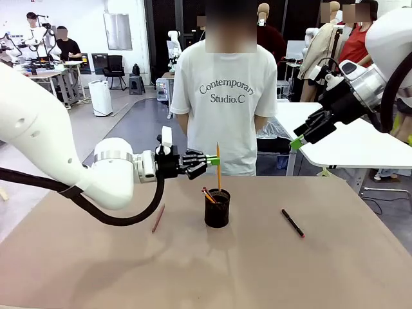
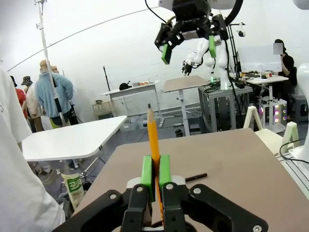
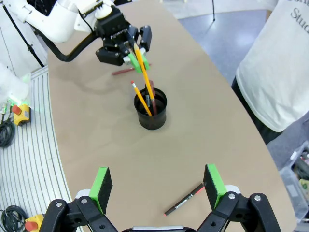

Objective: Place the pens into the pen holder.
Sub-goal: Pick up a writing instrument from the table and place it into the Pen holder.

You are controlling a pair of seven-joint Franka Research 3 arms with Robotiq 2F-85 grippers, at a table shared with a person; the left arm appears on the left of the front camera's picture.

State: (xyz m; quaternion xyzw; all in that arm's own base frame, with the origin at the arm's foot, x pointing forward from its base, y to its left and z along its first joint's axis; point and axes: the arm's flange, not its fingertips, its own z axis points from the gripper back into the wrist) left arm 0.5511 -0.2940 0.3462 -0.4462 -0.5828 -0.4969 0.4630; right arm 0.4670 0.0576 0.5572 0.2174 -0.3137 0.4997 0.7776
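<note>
Left gripper [image 1: 210,161] clamped shut, held level; right gripper [image 3: 158,182] spread wide, raised.

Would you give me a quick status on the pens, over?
Left hand shut on yellow pen, upright over holder. Right hand open, raised. Black pen and brown pen lie on table. Nothing blocking.

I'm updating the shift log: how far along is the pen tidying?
One yellow pencil already leans inside the black cup. In hand: the left tool is shut on a second orange pencil, upright over the cup's mouth. Left: the reddish-brown pen and the black pen lie on the table; the right tool hangs open.
</note>
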